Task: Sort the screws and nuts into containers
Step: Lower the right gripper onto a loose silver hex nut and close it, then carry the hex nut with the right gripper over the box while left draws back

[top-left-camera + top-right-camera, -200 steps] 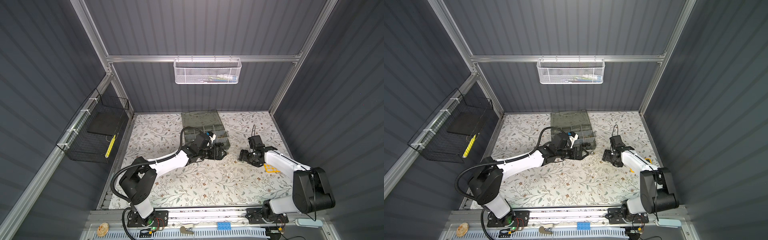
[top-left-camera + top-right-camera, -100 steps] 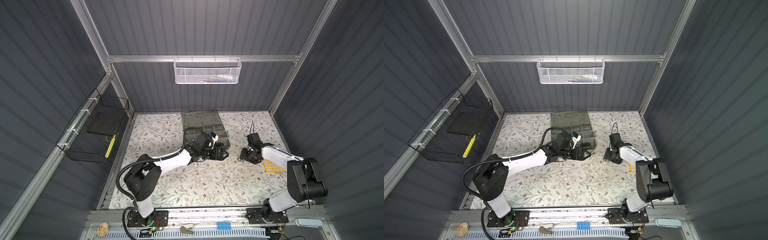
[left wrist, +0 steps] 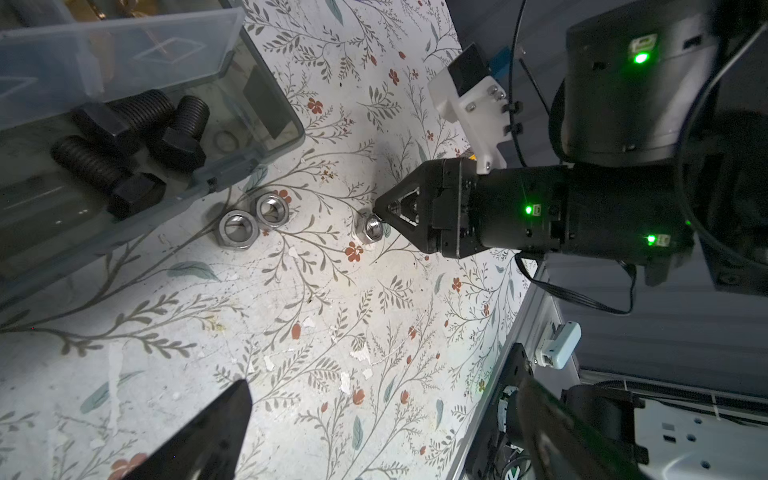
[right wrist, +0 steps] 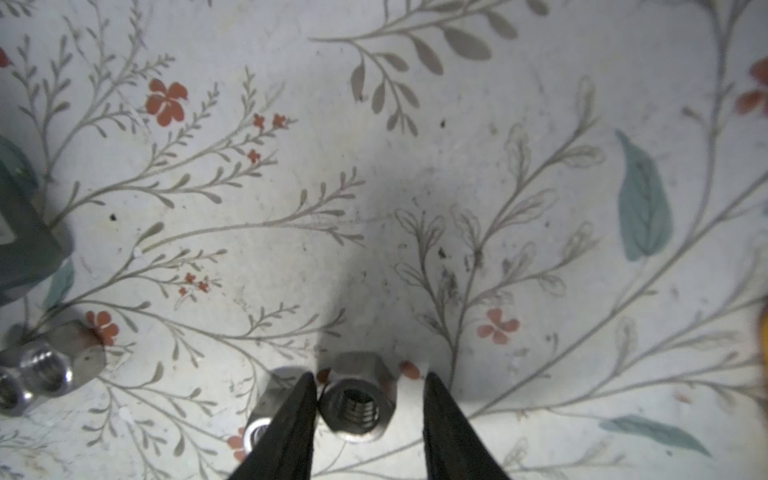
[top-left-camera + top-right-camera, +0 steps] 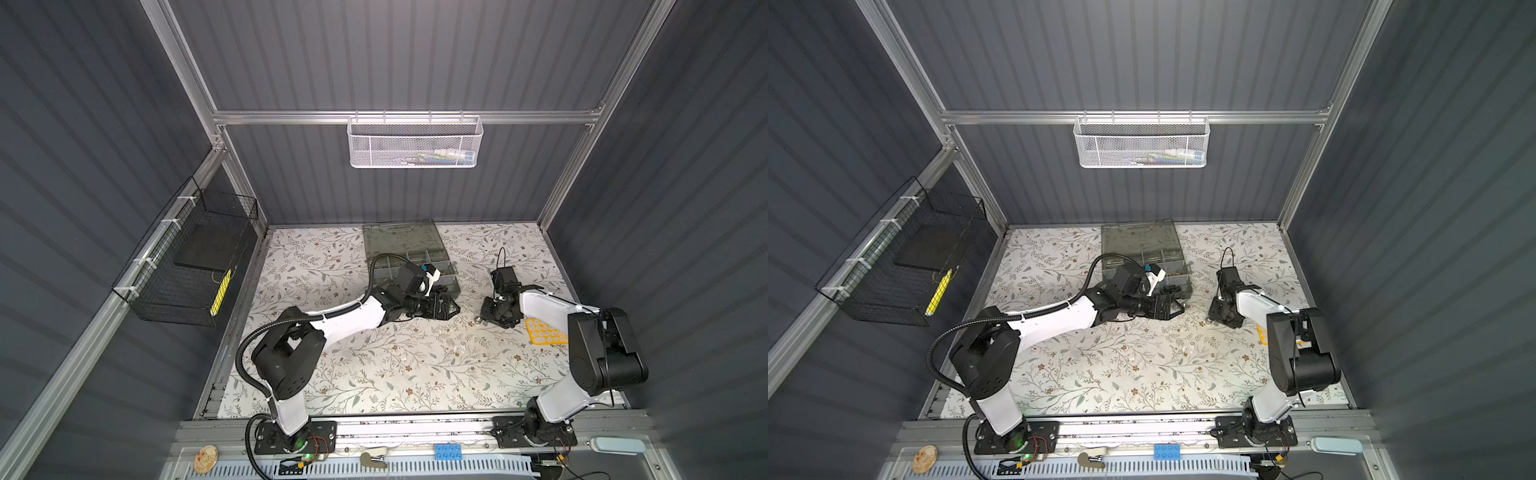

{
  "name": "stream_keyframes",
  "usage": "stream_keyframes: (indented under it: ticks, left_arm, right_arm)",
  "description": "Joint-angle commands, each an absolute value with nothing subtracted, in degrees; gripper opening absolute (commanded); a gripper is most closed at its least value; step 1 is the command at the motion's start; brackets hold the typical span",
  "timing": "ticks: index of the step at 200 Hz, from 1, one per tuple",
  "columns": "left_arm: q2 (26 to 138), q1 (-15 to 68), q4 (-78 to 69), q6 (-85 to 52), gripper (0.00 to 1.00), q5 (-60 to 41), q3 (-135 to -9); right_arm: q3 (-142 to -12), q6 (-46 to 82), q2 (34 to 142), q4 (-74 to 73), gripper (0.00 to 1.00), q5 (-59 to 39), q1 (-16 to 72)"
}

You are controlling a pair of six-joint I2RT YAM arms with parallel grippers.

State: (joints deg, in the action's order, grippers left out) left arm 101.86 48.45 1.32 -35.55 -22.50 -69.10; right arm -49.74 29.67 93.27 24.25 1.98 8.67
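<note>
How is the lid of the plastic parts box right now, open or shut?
Open: the lid lies folded back behind the box, and black bolts sit uncovered in a compartment.

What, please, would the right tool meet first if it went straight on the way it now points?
Likely the silver nut between the parted jaws of the right tool, then the floral table cover beneath. One finger may clip a second nut beside it; depth is unclear.

Left gripper (image 5: 452, 309) low over floral table (image 5: 374, 365). Organiser case (image 5: 399, 245) just beyond its tip, lid laid open. Right gripper (image 5: 487, 316) pointed down, near left gripper, apart. Small silver nut (image 5: 479, 319) at its tip. Yellow grid piece (image 5: 544, 331) near, on far side from left gripper.
</note>
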Motion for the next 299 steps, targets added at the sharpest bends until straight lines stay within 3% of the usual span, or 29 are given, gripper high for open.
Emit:
stream_keyframes:
  ticks: [1, 98, 198, 299]
  left_arm:
    - [102.4, 48.8, 2.4, -33.8, 1.0, -24.2, -70.9]
    - [101.5, 48.7, 3.4, -32.5, 1.0, -24.4, -70.7]
    - [100.5, 48.7, 4.0, -32.8, 1.0, -23.6, -70.0]
    - [98.5, 48.8, 4.2, -33.6, 1.0, -22.8, -69.2]
  right_arm:
    - [-50.4, 30.1, 93.6, 26.4, 0.42, 4.5, 8.8]
    - [-52.3, 29.4, 95.0, 29.2, 0.37, 8.8, 11.7]
    - [-52.1, 28.4, 93.6, 29.0, 0.23, 9.0, 12.7]
    - [-51.3, 27.6, 87.2, 28.8, 0.2, 5.7, 12.7]
